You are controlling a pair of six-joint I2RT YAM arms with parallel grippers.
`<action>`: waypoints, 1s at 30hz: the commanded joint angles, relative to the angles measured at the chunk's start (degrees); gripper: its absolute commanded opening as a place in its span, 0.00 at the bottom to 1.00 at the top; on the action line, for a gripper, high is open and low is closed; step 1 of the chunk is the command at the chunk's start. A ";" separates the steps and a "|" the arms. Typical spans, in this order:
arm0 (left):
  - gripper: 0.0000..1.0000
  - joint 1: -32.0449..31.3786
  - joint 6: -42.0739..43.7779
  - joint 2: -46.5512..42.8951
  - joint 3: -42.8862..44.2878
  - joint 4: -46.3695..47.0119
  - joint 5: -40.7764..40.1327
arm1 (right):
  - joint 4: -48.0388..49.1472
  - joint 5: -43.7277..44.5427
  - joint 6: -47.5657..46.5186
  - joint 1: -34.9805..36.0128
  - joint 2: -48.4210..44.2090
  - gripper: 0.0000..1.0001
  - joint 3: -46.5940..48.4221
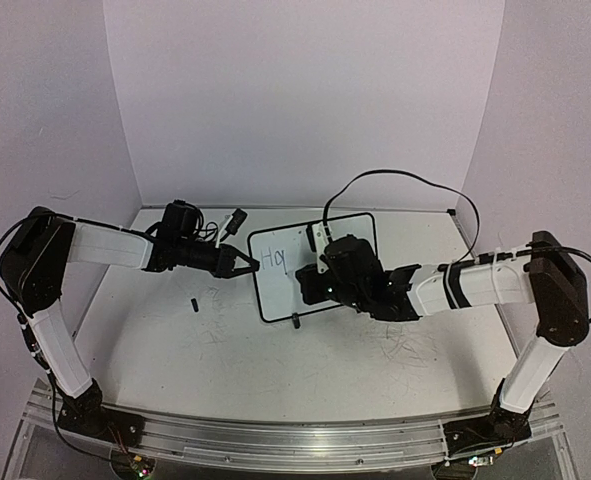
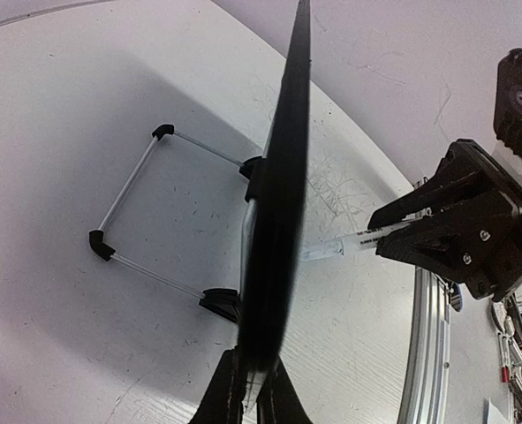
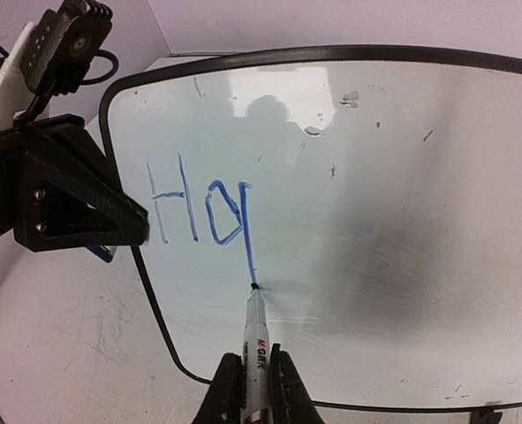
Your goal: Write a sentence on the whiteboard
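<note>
- Top external: your left gripper reaches in from the left and is clamped on the left edge of the whiteboard. The left wrist view shows its fingers pinching the black frame edge-on. Likely reason: it braces the board so pen pressure can't push it back or slide it.
- The whiteboard stands propped on a wire stand, feet down on the table, around mid-table between the two arms. Its face is turned toward the right arm.
- The sentence is barely begun: blue "H", then a round bowl with one long downstroke, high on the board's left side. The rest of the face is blank apart from specks.
- The marker has its tip touching the board at the bottom of that downstroke.
- Your right gripper is closed tight on the marker barrel, gripping well back from the tip. That leaves the tip sticking out and keeps the fingers off the board.
- Judgement: early in the task; the stroke looks like the stem of a "q" or "g", joined to the round bowl on its left. Go light on pressure, because the stand could tip.
</note>
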 commanded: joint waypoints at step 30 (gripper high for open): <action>0.00 0.49 0.18 -2.85 0.37 -1.54 -0.90 | 3.07 3.27 -3.11 -0.68 0.56 0.00 6.56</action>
